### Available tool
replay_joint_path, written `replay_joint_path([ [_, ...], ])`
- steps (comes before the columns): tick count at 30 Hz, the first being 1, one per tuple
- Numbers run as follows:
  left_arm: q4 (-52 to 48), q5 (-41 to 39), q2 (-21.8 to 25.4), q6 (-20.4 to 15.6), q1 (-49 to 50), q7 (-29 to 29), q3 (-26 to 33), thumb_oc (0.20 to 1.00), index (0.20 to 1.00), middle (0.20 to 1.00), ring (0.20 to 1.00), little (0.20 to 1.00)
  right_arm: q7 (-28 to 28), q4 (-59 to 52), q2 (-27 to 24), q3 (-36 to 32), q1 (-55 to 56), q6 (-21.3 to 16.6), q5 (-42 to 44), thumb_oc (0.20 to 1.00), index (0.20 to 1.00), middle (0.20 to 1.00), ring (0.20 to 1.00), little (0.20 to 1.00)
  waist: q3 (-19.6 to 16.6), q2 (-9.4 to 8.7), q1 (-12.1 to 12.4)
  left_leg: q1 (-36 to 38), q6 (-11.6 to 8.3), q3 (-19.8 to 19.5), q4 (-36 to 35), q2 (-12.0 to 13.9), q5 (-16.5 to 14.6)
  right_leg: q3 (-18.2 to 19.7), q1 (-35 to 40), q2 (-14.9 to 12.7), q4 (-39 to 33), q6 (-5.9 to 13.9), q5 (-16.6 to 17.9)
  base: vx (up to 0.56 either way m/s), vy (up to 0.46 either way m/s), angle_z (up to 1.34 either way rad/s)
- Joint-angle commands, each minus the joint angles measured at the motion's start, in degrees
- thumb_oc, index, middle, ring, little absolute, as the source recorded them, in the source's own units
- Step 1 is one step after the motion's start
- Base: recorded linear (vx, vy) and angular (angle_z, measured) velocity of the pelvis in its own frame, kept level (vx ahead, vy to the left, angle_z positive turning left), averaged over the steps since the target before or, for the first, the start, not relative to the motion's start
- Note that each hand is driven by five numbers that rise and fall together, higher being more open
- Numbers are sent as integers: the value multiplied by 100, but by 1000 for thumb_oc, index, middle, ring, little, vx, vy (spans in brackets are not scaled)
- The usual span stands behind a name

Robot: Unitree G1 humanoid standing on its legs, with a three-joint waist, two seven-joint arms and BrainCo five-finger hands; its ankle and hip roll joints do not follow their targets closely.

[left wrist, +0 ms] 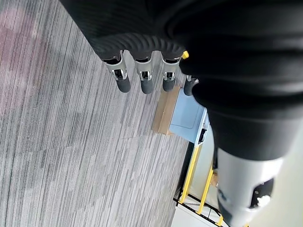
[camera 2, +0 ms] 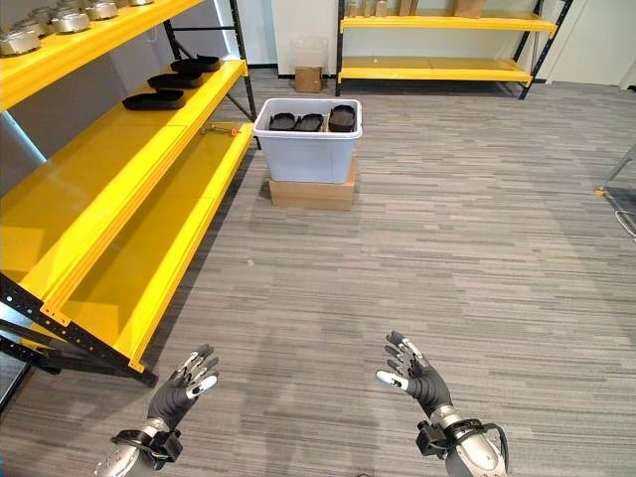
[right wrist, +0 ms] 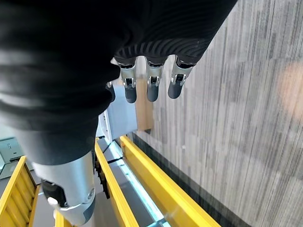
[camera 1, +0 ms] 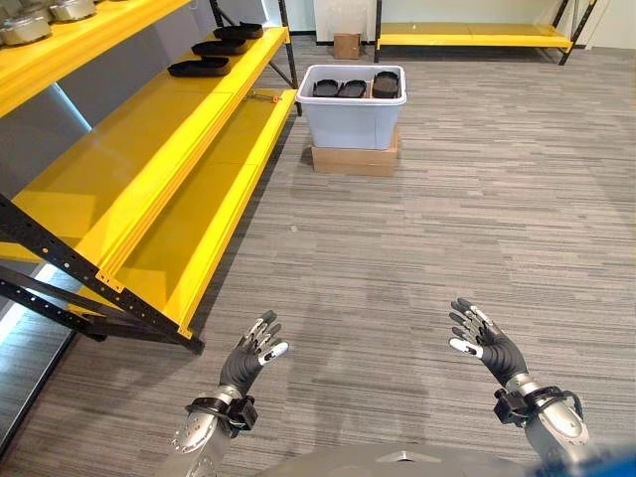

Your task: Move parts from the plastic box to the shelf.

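A pale plastic box (camera 1: 353,119) stands on a flat cardboard carton (camera 1: 354,160) across the carpet, far ahead of me. Inside it lie black parts (camera 1: 350,88). More black tray-like parts (camera 1: 199,67) rest on the middle level of the yellow shelf (camera 1: 149,139) along my left. My left hand (camera 1: 250,353) and right hand (camera 1: 485,340) hover low in front of me, fingers straight and empty, well short of the box. The left hand's fingers (left wrist: 144,78) and the right hand's fingers (right wrist: 151,85) both point toward the box.
Metal pots (camera 1: 25,28) sit on the shelf's top level. A small orange tool (camera 1: 266,96) lies on the lower level. A second yellow shelf (camera 2: 437,70) lines the far wall, with a small carton (camera 1: 347,46) on the floor. Grey carpet (camera 1: 447,229) lies between me and the box.
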Motion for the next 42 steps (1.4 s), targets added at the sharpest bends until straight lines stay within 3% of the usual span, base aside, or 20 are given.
replay_joint_path([
  [1, -137, 140, 183, -311, -67, 44, 194, 1000, 1000, 1000, 1000, 1000, 17, -41, -170, 122, -125, -263, -37, 1000, 1000, 1000, 1000, 1000, -480, -216, 33, -341, -274, -110, 325, 483, 103, 113, -355, -457, 652, 309, 264, 0, 0, 0],
  [30, -169, 216, 207, -348, -195, 128, 143, 1000, 1000, 1000, 1000, 1000, 36, -59, -124, 194, -220, -219, 223, 1000, 1000, 1000, 1000, 1000, -456, -212, 35, -311, -247, -156, 238, 441, 138, 203, -390, -473, 711, 318, 248, -1, 0, 0],
  [34, -165, 134, 218, -355, -346, 156, 96, 1000, 1000, 1000, 1000, 1000, 9, -21, -109, 205, -328, -243, 321, 1000, 1000, 1000, 1000, 1000, -461, -136, -37, -400, -282, -246, 161, 507, 263, 245, -566, -373, 953, 220, 115, -52, -48, 2],
  [42, -81, -30, 144, -291, -476, 132, 95, 1000, 1000, 1000, 1000, 1000, 48, -24, -227, 151, -505, -302, 333, 1000, 1000, 1000, 1000, 1000, -319, -147, -16, -788, -446, -418, 932, 887, 317, 345, -718, 125, 1244, -135, -169, -9, -170, 3],
])
